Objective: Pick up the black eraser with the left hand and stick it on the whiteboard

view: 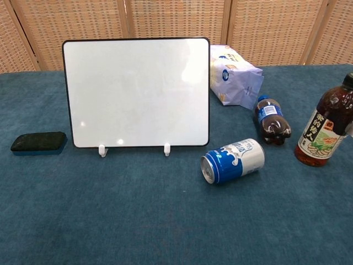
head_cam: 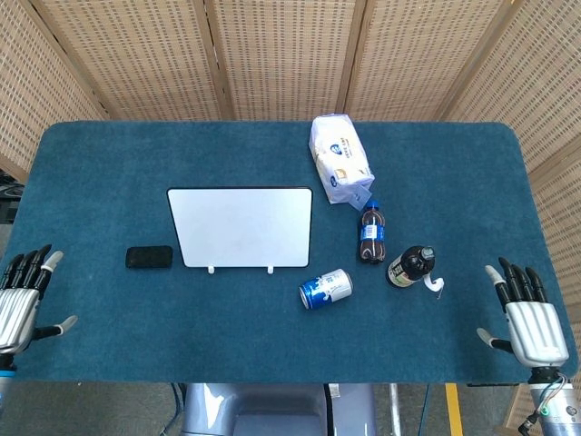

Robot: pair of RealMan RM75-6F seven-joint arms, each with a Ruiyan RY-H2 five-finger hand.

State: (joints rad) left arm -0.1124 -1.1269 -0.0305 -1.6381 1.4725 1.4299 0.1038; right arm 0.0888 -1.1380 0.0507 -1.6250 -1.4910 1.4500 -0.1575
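- Black eraser [head_cam: 149, 257] flat on the blue table [head_cam: 109, 173], just left of the whiteboard's lower left corner, untouched and well apart from both hands.
- Left hand [head_cam: 20, 300] at the near left edge of the table in the head view, fingers spread and pointing away from the robot, thumb out to the side, holding nothing; out of frame in the chest view.
- Right hand [head_cam: 527, 318] at the near right edge, likewise spread and empty, thumb out toward the table's middle.
- Whiteboard [view: 136, 91] upright on two small white feet, blank face toward the chest camera, black frame around it.
- Blue and white can [view: 232, 160] on its side in front of the whiteboard's right corner, open end toward the chest camera.
- Small dark soda bottle [view: 271, 120] lying down just behind the can, blue cap pointing away.
- Brown tea bottle [view: 325, 127] standing upright to the right of the soda bottle, near the table's right side.
- White and blue packet [view: 234, 75] lying behind the whiteboard's right edge, toward the far side of the table.
- Woven screen panels [head_cam: 290, 54] behind the table.
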